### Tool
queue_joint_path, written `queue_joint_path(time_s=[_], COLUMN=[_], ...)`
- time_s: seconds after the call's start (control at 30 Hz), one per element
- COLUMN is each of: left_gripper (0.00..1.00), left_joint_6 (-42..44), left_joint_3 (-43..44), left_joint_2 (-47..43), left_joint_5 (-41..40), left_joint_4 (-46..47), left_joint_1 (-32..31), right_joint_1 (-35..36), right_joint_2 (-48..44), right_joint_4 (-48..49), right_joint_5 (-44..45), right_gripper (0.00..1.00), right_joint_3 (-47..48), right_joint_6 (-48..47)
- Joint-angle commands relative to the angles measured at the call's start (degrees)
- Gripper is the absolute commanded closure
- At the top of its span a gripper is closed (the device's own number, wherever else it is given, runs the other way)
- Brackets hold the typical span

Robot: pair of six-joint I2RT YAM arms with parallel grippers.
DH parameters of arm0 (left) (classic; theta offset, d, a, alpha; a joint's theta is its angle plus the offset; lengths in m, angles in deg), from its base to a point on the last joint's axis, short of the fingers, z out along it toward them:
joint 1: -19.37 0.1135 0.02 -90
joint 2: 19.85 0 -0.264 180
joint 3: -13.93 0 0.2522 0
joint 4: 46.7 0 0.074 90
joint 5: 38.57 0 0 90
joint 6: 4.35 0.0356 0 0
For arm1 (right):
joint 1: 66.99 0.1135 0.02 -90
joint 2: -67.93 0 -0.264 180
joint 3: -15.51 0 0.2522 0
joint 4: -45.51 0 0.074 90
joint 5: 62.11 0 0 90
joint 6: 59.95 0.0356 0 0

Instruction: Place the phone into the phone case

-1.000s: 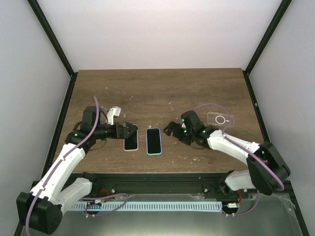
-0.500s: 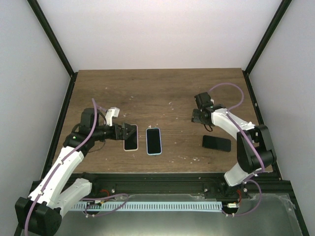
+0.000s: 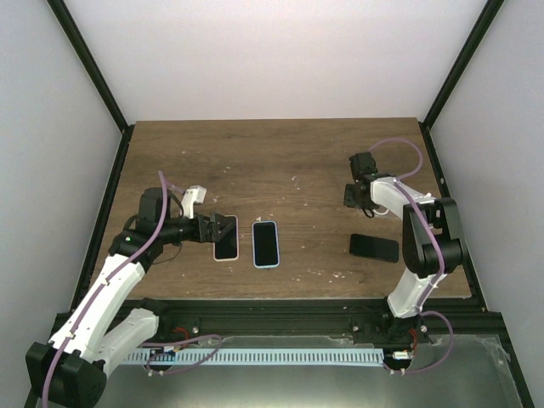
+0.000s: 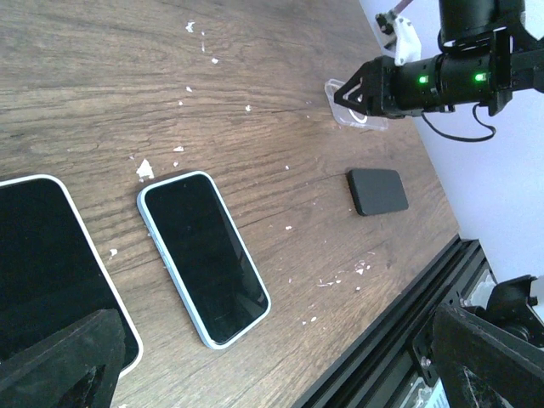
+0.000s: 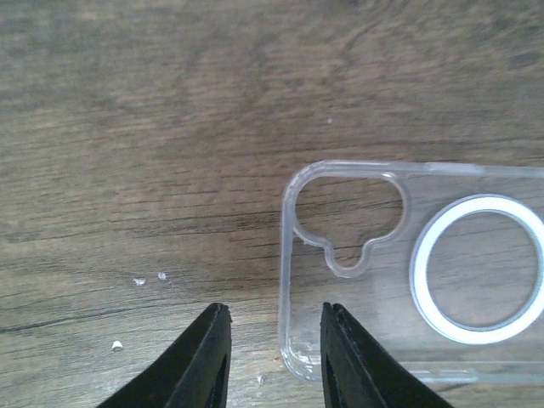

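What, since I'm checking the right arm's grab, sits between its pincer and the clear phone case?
Nothing visible does. In the right wrist view the right pincer straddles the camera-cutout end of the clear phone case, its jaws apart, with only bare wooden table around them.

The phone case is of clear plastic, with a white ring in its back and a camera cut-out at one corner. It lies flat and empty on the right part of the table. The blue-edged phone lies flat, dark screen up, near the middle, well apart from the case. Just beside it, on its left, lies the white-edged phone, also screen up. The black phone lies flat near the case.
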State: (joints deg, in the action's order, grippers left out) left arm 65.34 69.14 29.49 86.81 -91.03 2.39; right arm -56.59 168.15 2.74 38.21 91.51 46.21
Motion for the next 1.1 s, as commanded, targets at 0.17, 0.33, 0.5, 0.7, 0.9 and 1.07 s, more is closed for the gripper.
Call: queue_joint_path(time_s=[0.17,0.33,0.5,0.7,0.9,1.07], left_gripper=[0.00,0.00,0.00,0.00,0.00,0.00], left_joint_6=[0.80,0.85,0.89,0.81,0.72,0.72], left_joint_3=[-0.52,-0.45,-0.49,-0.59,-0.59,-0.66], left_joint_2=[-1.11,-1.19,-1.49,-1.52,-1.50,-1.52], left_joint_5=[-1.09,-1.18,-1.12,-1.35,-1.36,-1.26], left_joint_4=[0.49,0.47,0.46,0.51,0.60,0.64], left_joint_1=[0.01,0.00,0.01,0.01,0.01,0.01], right_joint_1=[-0.91,-0.95,-0.90,-0.88,-0.70,-0.54], right_joint_2=[4.13,5.04,4.00,-2.10,-8.76,-13.94], right_joint_4=[-0.27,-1.82,-3.64,-3.52,-2.14,-0.63], right_joint_5=[-0.50,-0.75,-4.88,-13.05,-21.47,-30.78], right_gripper=[0.83,0.86,0.95,0.99,0.99,0.99], right_joint_3=[3.42,4.35,5.41,3.74,1.01,-2.39], right_joint_6=[-0.52,0.67,3.66,12.36,21.86,33.29])
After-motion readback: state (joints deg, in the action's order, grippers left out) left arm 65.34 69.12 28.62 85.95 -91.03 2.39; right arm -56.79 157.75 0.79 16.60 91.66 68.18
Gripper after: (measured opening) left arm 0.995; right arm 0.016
